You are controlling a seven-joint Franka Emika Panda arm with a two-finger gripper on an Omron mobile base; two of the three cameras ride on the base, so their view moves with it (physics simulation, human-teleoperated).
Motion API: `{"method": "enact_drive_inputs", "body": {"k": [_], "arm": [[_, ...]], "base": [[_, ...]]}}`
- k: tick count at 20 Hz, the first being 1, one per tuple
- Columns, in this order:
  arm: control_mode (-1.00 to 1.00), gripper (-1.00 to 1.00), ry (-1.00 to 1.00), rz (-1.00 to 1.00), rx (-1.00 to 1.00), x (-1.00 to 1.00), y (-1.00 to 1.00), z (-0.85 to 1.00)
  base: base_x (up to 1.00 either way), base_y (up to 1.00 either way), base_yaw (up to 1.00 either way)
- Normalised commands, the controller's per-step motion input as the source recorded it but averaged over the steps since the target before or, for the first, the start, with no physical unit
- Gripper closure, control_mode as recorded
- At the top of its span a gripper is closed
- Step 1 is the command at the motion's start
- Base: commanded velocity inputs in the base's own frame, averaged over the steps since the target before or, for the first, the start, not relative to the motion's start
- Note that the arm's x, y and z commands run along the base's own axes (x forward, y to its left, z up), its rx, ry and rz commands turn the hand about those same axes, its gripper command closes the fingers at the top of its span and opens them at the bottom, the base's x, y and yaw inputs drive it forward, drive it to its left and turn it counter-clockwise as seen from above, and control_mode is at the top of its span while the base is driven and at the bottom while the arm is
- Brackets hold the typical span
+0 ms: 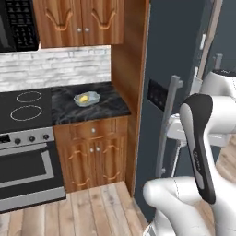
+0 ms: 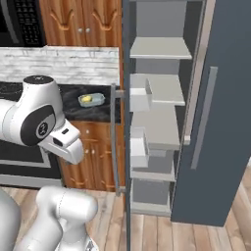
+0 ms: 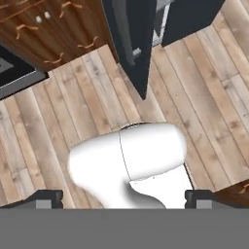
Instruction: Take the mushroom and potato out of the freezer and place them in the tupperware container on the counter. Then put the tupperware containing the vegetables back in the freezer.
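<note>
Floorboards point(image 3: 58, 121) fill my downward view, jaws spread wide, holding nothing; potato point(image 1: 83, 98) sits in the tupperware container point(image 1: 87, 98) on the worktop point(image 1: 106, 107), and reaching blind into the freezer point(image 2: 157, 122) risks clipping its door

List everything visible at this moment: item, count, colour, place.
tupperware container: 1, pale blue-grey, on the counter
potato: 1, yellow, inside the container
counter: 1, black marble-look, between stovetop and freezer
freezer: 1, dark slate, left door open, pale shelves
stovetop: 1, black, left of counter
oven: 1, grey-black, below stovetop
cabinets: orange-brown wood, above and below counter
floor: pale wood planks
claw: 1, dark fingertips, open, aimed at floor
</note>
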Motion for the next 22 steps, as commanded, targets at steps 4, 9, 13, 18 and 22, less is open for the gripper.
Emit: {"method": "enact_drive_inputs", "body": {"k": [4, 9, 13, 18, 22], "arm": [[1.0, -1.0, 0.0, 0.0, 0.0, 0.0, 0.0, 0.0], [1.0, -1.0, 0.0, 0.0, 0.0, 0.0, 0.0, 0.0], [1.0, -1.0, 0.0, 0.0, 0.0, 0.0, 0.0, 0.0], [1.0, -1.0, 0.0, 0.0, 0.0, 0.0, 0.0, 0.0], [1.0, -1.0, 0.0, 0.0, 0.0, 0.0, 0.0, 0.0]], "base": [[0.0, -0.91, 0.09], [0.0, -0.91, 0.12], [0.09, -0.81, 0.13], [0.47, -0.46, 0.1], [0.8, -0.25, 0.05]]}}
